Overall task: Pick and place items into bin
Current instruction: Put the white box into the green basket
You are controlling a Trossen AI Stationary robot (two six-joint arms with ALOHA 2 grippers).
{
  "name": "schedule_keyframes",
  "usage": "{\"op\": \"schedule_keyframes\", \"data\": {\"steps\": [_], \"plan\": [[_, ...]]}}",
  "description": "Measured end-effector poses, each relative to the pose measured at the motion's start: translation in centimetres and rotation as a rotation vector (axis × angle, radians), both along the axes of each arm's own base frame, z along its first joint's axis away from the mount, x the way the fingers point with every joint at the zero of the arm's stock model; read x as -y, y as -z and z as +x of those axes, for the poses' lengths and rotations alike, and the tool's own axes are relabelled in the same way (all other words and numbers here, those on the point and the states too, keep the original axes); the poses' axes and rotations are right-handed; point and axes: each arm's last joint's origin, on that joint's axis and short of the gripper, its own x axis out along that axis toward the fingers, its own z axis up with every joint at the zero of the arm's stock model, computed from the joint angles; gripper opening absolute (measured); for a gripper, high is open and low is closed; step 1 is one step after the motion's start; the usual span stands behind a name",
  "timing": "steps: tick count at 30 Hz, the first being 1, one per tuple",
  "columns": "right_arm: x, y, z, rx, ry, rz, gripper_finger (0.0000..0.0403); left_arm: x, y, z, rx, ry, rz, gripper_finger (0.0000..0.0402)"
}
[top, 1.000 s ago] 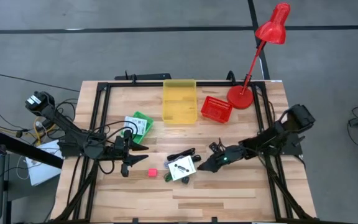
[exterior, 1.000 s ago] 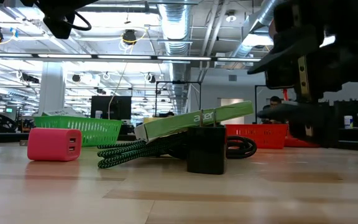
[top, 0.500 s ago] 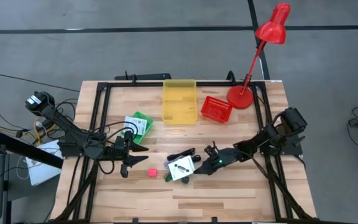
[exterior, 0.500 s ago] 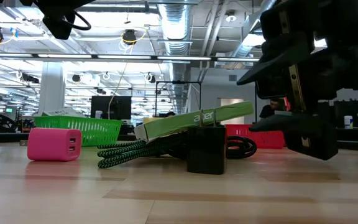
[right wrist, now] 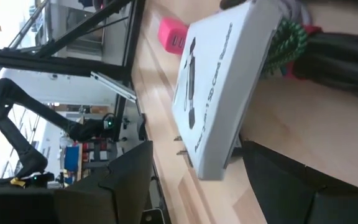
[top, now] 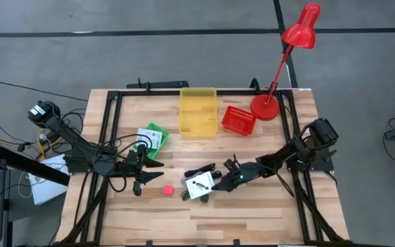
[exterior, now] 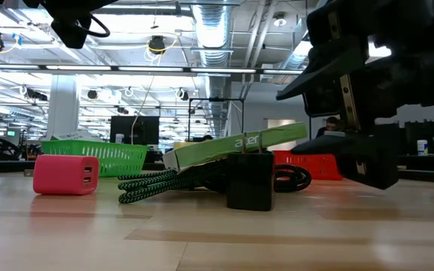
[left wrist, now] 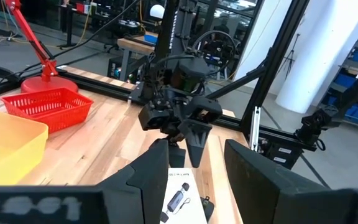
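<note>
My right gripper (top: pixel 219 184) stood released, jaws wide and empty, just beside the white packet (top: pixel 199 185), which lay on the black cable bundle (top: pixel 201 170) with the pink cube (top: pixel 167 190) near it, while my left gripper (top: pixel 145 171), fingers parted and holding nothing, waited well beyond that cube.

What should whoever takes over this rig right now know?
Right gripper: jaws open, low at the white packet, nothing held.
Left gripper: jaws parted, empty, waiting left of the pile.
Black cable bundle, pink cube and black cube lie mid-table; the second packet sits in the green basket.
Yellow bin looks empty.
Left: everything to bin.
</note>
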Motion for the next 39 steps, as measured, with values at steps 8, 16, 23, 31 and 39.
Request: {"op": "schedule_keyframes", "data": {"steps": [8,16,23,31,39], "plan": [[0.3,0.0,0.1,-0.001,0.012,0.0,0.0244,0.1,0.0,0.0,-0.001,0.021,-0.01,0.0146],[0.3,0.0,0.1,-0.004,0.015,0.006,0.0244,0.1,0.0,0.0,-0.001,0.022,-0.011,0.0146],[0.2,0.0,0.4,-0.03,0.015,-0.003,0.0244,0.1,0.0,0.0,-0.001,0.022,-0.011,0.0146],[-0.1,-0.4,1.2,-0.052,-0.003,-0.029,0.0244,0.1,0.0,0.0,-0.001,0.023,-0.011,0.0146],[-0.1,-0.3,1.2,-0.066,-0.006,-0.014,0.0243,0.1,0.0,0.0,-0.001,0.023,-0.011,0.0146]]}}
